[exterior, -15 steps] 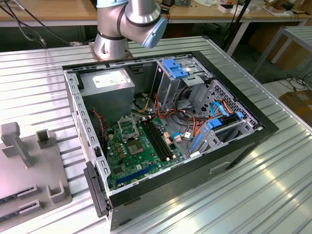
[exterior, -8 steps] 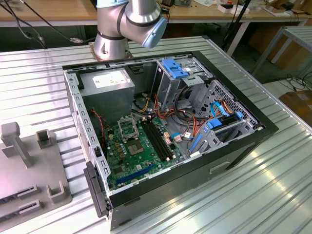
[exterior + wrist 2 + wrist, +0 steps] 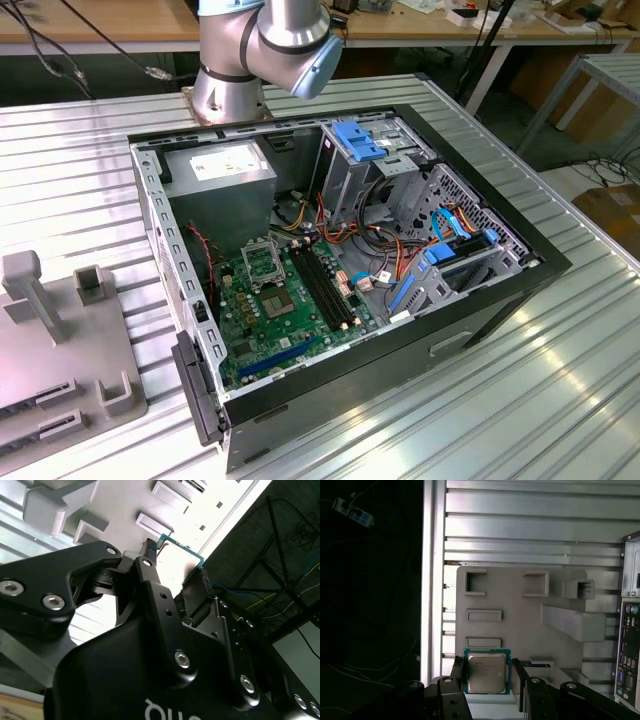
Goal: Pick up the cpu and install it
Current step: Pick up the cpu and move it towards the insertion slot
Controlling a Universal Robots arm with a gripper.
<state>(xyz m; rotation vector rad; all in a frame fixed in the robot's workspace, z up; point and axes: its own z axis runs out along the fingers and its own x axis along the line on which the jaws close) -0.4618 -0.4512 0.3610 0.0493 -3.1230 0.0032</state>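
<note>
The cpu (image 3: 486, 672), a small silvery square plate with a green rim, sits between my gripper's (image 3: 489, 674) two black fingers (image 3: 458, 672), which are shut on its opposite edges. It hangs well above the grey fixture tray (image 3: 520, 625). In the second wrist view the cpu (image 3: 176, 560) shows as a bright plate with a teal edge at the tips of my gripper (image 3: 172, 569). In the exterior view the green board (image 3: 290, 310) lies inside the open computer case (image 3: 350, 280), and its square metal-framed socket (image 3: 262, 262) is uncovered.
A grey power-supply box (image 3: 222, 170), drive cages with blue latches (image 3: 365, 145) and loose cables (image 3: 400, 265) crowd the case. The grey tray (image 3: 60, 330) with raised blocks lies at the exterior view's left on the ribbed metal table (image 3: 500, 400). The arm's base (image 3: 260, 50) stands behind the case.
</note>
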